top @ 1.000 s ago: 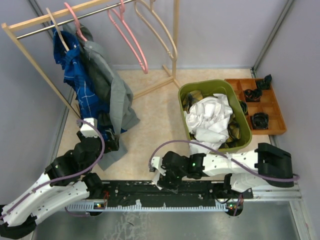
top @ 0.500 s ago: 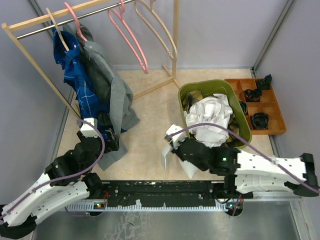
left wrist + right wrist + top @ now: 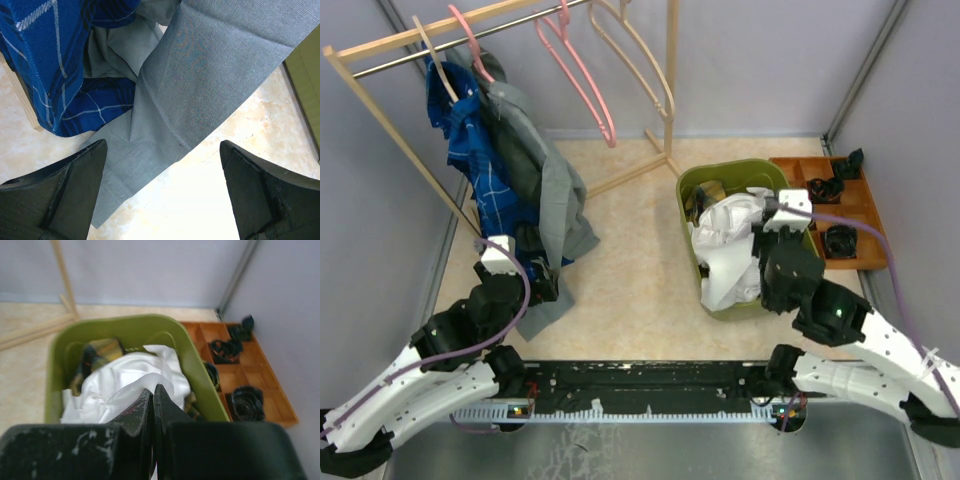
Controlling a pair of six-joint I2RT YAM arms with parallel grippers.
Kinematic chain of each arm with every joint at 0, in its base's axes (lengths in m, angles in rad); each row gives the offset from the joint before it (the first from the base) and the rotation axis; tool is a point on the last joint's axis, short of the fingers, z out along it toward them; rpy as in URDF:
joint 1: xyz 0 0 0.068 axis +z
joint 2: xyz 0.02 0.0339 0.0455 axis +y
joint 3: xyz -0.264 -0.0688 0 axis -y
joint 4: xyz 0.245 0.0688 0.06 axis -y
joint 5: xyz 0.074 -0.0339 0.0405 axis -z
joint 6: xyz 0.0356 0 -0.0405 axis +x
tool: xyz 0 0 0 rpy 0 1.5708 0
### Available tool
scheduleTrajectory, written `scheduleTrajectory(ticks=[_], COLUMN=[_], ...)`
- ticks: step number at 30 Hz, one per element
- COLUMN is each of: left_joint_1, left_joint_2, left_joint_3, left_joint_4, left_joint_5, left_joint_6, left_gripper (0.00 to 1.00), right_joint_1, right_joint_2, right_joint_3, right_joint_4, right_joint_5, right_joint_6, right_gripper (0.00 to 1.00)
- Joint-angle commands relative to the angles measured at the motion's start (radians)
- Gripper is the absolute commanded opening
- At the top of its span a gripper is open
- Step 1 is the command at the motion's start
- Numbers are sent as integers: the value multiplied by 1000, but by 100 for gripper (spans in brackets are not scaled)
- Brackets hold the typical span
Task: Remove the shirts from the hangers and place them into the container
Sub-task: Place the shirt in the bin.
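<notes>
Shirts sit in two places. Your right gripper (image 3: 153,392) is clenched above the olive-green rectangular plastic basin (image 3: 692,190), its jaws pressed together on a fold of the plain white button-up shirt (image 3: 730,250). That white shirt is heaped in the basin, and one part spills over the near rim down toward the table. Beneath it you can see the yellow-and-black plaid shirt (image 3: 100,351), also in the basin. The flat orange compartment tray (image 3: 868,215) lies just beside the basin on its right.

Your left gripper (image 3: 162,150) is released, jaws wide apart, hovering near the hem of the plain grey shirt (image 3: 210,65) and gripping nothing. The grey shirt and the blue shirt with thin white checks (image 3: 45,55) hang together at the left end of the wooden rack with its metal rod (image 3: 380,95). A thin pink hanger (image 3: 585,85) and a pale wood-coloured hanger (image 3: 645,65) hang farther right, apart from the shirts.
</notes>
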Motion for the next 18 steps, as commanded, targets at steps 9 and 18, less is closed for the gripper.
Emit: scheduleTrajectory(ticks=[9,18], left_joint_1=[4,6], left_joint_2=[12,-1], left_joint_3=[20,17], left_joint_4=[7,13], left_joint_5=[-4,0], left_joint_6=[-2,3], left_gripper=[99,99], right_joint_1=[-595,-595], right_joint_2=[437,592], right_joint_3=[57,62], right_joint_4=[-434,-490], right_joint_5=[-895,-823], right_joint_6=[431,420], right_gripper=[0,5])
